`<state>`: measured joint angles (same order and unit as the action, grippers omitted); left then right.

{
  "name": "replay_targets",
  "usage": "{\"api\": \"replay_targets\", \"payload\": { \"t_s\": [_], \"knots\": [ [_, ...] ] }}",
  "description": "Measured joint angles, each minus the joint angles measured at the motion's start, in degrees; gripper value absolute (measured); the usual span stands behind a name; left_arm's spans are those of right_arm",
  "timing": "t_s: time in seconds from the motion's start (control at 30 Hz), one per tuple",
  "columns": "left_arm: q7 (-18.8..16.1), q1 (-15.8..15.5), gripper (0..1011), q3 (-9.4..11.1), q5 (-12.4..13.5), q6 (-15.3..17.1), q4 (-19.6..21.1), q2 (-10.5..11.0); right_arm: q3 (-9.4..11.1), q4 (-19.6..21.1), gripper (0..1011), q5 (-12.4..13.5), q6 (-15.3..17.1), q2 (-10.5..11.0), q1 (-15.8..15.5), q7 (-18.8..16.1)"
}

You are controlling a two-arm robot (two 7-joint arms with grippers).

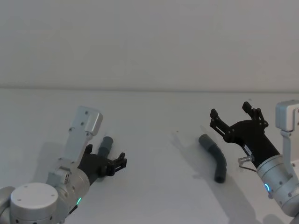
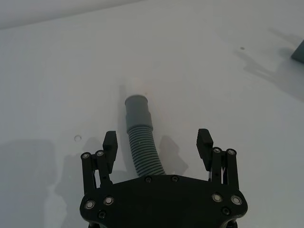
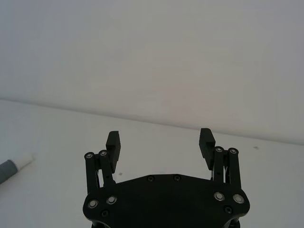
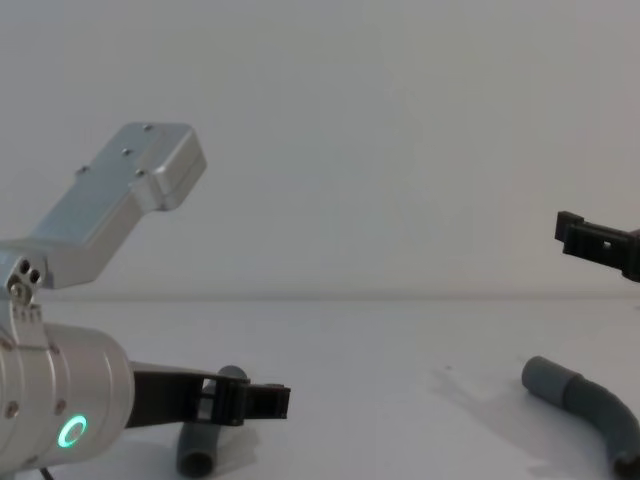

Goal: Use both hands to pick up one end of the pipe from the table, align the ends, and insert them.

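Pipe in two separate pieces, both lying flat on the table (image 1: 154, 116) and well apart; by that reckoning, hardly begun. Left end effector (image 2: 157, 142) spread wide and low, one finger on each side of the ribbed body of the left piece (image 2: 144, 152), apparently clear of it on both sides, to judge by the left wrist view. Beyond the fingertips, that piece's smooth grey cuff (image 2: 137, 110), with a paler tip past it, faint against the white surface. Right end effector (image 1: 229, 112) likewise spread, empty, up off the table, just beyond and to the right of the right piece (image 1: 216, 156); not yet over it. Far-end cuff (image 1: 204, 139) of that piece smooth, pointing toward the middle of the table. Done so far: at most an approach on the left. Left to do, probably: closing on the left piece, bringing the right end effector down and around the other, lifting both, turning the cuffs to face each other, pushing tip into socket.
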<state>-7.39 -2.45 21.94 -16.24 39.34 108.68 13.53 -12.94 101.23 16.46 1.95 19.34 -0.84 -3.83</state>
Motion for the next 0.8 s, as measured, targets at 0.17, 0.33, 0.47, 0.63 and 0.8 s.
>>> {"api": "replay_targets", "payload": {
  "t_s": [0.17,0.33,0.47,0.63,0.8],
  "knots": [
    [-0.41,0.28,1001,-0.52,-0.05,0.19,-0.19,-0.79,0.0,0.0,1004,0.0,0.0,0.0,0.0,0.0],
    [-0.71,0.39,1001,-1.13,-0.05,0.4,-0.49,-1.37,0.0,0.0,1004,0.0,0.0,0.0,0.0,0.0],
    [-0.75,0.3,1001,-1.4,0.01,0.57,-0.68,-1.48,0.0,0.0,1005,0.0,0.0,0.0,0.0,0.0],
    [-0.77,0.04,1001,-1.76,0.26,0.95,-0.92,-1.51,0.0,0.0,1004,0.0,0.0,0.0,0.0,0.0],
    [-0.71,-0.32,1001,-2.09,0.56,1.35,-1.29,-1.53,0.0,0.0,1004,0.0,0.0,0.0,0.0,0.0]
  ]
}}
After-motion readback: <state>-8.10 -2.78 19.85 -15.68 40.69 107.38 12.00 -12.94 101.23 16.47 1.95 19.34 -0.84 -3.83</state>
